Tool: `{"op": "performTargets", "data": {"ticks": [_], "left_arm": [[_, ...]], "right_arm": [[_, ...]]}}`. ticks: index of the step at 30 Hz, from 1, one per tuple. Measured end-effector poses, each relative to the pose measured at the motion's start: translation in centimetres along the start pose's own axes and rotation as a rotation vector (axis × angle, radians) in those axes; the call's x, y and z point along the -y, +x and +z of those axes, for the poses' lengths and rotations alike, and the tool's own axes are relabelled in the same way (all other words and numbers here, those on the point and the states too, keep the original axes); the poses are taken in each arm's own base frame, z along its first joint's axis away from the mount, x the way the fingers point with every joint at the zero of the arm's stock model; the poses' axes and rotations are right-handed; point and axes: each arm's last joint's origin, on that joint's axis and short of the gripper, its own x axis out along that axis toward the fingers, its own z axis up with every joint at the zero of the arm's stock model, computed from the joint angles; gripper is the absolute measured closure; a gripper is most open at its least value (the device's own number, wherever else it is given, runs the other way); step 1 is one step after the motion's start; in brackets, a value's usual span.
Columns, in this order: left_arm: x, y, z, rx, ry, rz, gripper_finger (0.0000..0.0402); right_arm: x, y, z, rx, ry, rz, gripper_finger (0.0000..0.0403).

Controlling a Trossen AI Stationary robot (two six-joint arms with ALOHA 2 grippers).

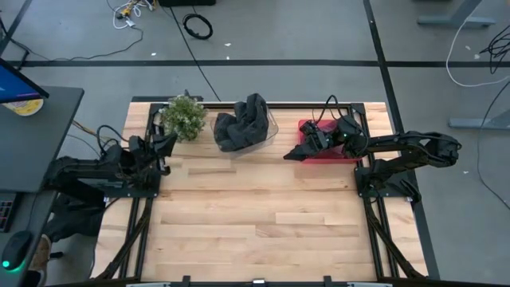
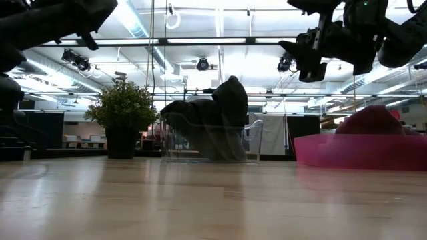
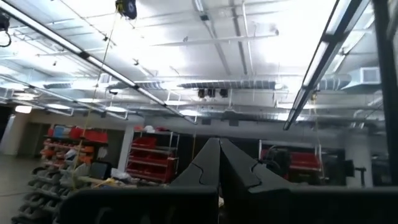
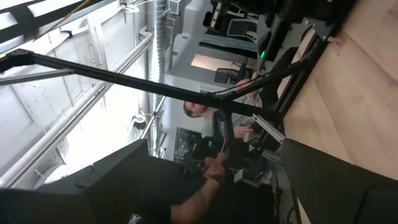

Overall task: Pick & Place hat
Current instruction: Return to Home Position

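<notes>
A dark grey hat lies heaped in a clear plastic bin at the table's far edge, and its top rises above the bin's rim. A maroon hat rests in a pink tray at the far right. My right gripper is open and empty. It hangs above the table at the tray's left end, between the tray and the bin. My left gripper is shut and empty, raised at the table's left edge.
A small potted plant stands at the far left, next to the clear bin. The wooden table top stretches toward the near edge. A person shows in the room beyond the table in the right wrist view.
</notes>
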Motion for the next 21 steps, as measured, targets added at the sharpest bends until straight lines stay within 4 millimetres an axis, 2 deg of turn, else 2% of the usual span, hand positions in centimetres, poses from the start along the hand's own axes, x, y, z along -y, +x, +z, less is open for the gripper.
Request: {"op": "performTargets", "data": {"ticks": [4,13,16,21], "left_arm": [[-0.1,-0.8,-0.4,0.015,-0.005,-0.054,0.0399],[-0.1,-1.4,-1.2,-0.089,0.002,-0.123,0.0399],[0.2,-1.6,-1.9,-0.159,-0.029,-0.212,0.0399],[0.2,-2.1,-3.6,-0.349,-0.053,-0.226,0.0399]], "right_arm": [[0.1,0.0,0.0,0.001,0.004,-0.005,0.0032],[0.2,0.0,0.0,0.019,0.017,-0.017,0.0032],[0.3,0.0,0.0,0.018,0.022,-0.022,0.0032],[0.4,0.0,0.0,0.025,0.037,-0.037,0.0032]]}}
